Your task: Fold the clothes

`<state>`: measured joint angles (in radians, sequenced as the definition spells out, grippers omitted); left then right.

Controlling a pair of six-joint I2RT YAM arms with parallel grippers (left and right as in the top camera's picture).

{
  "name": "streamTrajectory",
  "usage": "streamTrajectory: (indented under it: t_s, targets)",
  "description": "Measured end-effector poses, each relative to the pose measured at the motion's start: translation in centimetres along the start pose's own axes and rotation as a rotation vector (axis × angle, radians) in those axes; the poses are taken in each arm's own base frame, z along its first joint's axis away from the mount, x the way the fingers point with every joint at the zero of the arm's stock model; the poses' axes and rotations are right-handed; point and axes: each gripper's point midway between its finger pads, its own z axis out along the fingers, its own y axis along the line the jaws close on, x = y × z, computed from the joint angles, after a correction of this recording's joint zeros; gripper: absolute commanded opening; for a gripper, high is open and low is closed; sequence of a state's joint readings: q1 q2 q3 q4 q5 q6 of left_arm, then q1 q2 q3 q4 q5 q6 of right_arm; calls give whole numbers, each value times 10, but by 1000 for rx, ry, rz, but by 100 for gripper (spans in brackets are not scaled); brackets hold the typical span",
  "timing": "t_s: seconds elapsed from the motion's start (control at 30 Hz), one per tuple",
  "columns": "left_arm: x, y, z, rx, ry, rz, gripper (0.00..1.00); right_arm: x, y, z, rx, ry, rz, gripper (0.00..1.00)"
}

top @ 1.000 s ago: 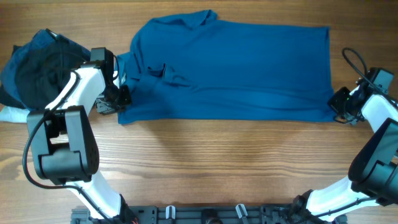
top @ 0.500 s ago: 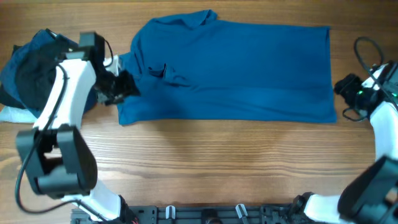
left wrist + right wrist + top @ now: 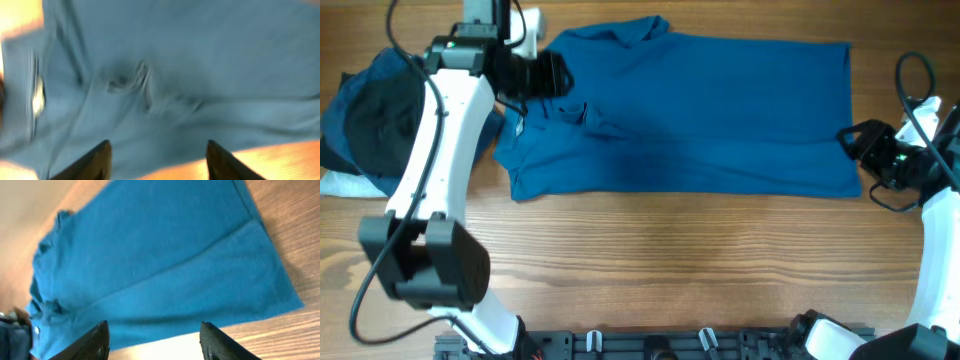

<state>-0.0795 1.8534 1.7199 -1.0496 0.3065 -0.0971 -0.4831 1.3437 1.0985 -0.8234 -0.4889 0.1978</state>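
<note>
I've just let go on both sides. A second ago both end effectors were shut at the near corners of the polo shirt [image 3: 700, 110]; now both stand open with nothing between their fingers. The left end effector [image 3: 552, 75] has swung up from the near collar-end corner and hovers over the shirt's collar. The right end effector [image 3: 850, 138] has drawn in only a little and sits at the shirt's hem edge.

The shirt itself hasn't shifted with the release. It lies flat on the bench [image 3: 670, 260] as a long band, collar toward my left arm and hem toward my right. The right wrist view shows one layer's edge running along its length.

I read that as the lengthwise fold laid and holding. My guess is the next job is gripping the near edge again at both ends.

A heap of dark clothes [image 3: 375, 110] lies just off the shirt's collar end.
</note>
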Motion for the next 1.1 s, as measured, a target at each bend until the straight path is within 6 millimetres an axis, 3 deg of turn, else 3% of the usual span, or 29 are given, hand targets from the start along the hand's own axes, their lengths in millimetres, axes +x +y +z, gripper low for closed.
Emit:
streamTrajectory:
  t_s: [0.1, 0.2, 0.3, 0.43, 0.47, 0.63, 0.77, 0.83, 1.03, 1.07, 1.1]
  targets:
    - [34, 17, 14, -68, 159, -40, 88, 7, -11, 15, 34, 53, 39, 65]
    - [60, 29, 19, -120, 267, -72, 89, 20, -32, 44, 73, 152, 106, 67]
    - [85, 39, 23, -157, 354, -97, 85, 50, -63, 85, 130, 307, 222, 64]
    - [119, 54, 45, -184, 438, -146, 85, 62, -86, 119, 161, 368, 287, 58]
    - [126, 62, 51, -193, 442, -174, 86, 63, -89, 124, 165, 372, 294, 56]
    - [137, 93, 55, -226, 446, -270, 88, 58, -99, 126, 215, 343, 307, 20]
    - [139, 113, 62, -234, 415, -315, 84, 58, -105, 127, 253, 338, 312, 13]
    - [150, 119, 72, -241, 418, -332, 74, 58, -106, 126, 258, 337, 311, 13]
    - [158, 131, 91, -270, 361, -364, 11, 59, -107, 126, 263, 339, 311, 13]
    - [159, 133, 91, -280, 349, -371, 4, 59, -107, 126, 262, 339, 311, 12]
    - [160, 136, 91, -290, 335, -383, 4, 59, -107, 126, 264, 339, 311, 12]
